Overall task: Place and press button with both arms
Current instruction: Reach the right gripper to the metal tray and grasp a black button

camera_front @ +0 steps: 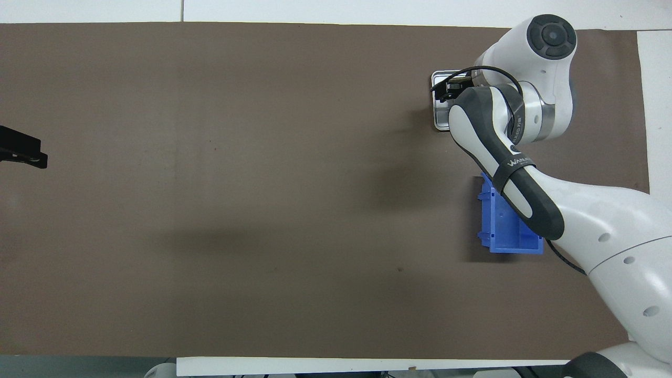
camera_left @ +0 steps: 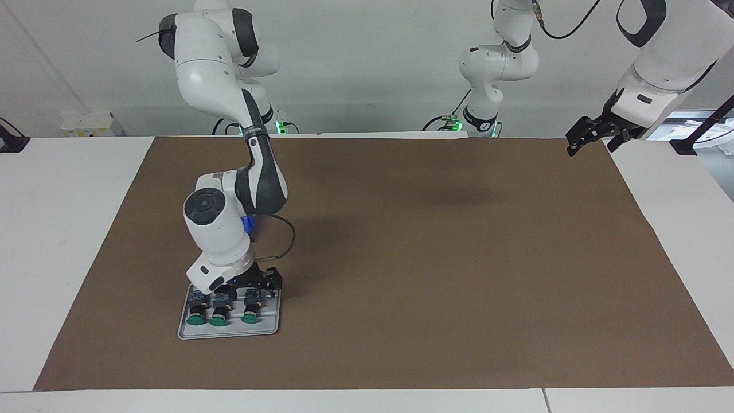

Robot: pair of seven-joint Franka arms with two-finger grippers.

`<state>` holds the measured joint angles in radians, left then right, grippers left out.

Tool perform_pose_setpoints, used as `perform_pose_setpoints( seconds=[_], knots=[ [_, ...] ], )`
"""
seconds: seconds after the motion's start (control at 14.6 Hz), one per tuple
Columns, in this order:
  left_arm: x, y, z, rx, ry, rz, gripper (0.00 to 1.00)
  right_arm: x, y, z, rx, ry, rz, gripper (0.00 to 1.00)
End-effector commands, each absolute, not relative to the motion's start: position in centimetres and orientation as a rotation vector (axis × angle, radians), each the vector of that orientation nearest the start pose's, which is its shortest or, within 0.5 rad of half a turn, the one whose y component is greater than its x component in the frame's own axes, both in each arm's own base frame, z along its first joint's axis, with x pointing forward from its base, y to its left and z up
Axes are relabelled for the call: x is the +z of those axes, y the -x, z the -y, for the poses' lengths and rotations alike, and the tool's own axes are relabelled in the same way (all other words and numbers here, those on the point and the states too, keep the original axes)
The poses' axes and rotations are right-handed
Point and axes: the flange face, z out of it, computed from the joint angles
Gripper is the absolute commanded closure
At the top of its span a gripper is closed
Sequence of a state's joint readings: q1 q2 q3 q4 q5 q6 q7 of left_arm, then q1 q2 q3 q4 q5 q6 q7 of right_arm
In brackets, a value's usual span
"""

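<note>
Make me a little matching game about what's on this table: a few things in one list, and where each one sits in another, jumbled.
Things:
1. right gripper
2. left gripper
3. green buttons
4. blue bin

Places:
A. in a row on the grey tray
B. low over the tray, open
C. on the brown mat, nearer the robots than the tray
D. raised over the mat's edge at the left arm's end, waiting, open

Pairs: 1-B, 2-D, 3-A, 4-C

The right arm (camera_left: 229,109) reaches far out and bends steeply down, its wrist vertical and its end effector (camera_left: 265,285) low with fingers spread apart, while the left arm (camera_left: 659,57) waits raised at its own end of the bench, its end effector (camera_left: 590,136) open in the air.
</note>
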<state>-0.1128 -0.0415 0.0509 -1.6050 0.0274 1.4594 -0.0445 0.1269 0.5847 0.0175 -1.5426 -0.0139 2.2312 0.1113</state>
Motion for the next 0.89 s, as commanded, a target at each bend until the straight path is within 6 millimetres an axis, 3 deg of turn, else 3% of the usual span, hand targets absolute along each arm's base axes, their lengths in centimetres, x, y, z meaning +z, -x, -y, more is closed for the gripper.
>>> perform_pose_setpoints(
  seconds=[0.0,0.34,0.82],
  knots=[
    [62.4,-52.2,2.5,0.149,3.094,-0.027,0.00,31.1,-71.0,-9.5,-0.193,3.129,0.048,0.05],
    [62.4,-52.2,2.5,0.149,3.094,-0.028,0.00,30.3,-70.6,-9.2,-0.172,3.134,0.062,0.15],
    [62.4,-52.2,2.7,0.146,3.094,-0.030,0.00,29.5,-70.3,-8.1,-0.146,3.138,0.070,0.39]
  ],
)
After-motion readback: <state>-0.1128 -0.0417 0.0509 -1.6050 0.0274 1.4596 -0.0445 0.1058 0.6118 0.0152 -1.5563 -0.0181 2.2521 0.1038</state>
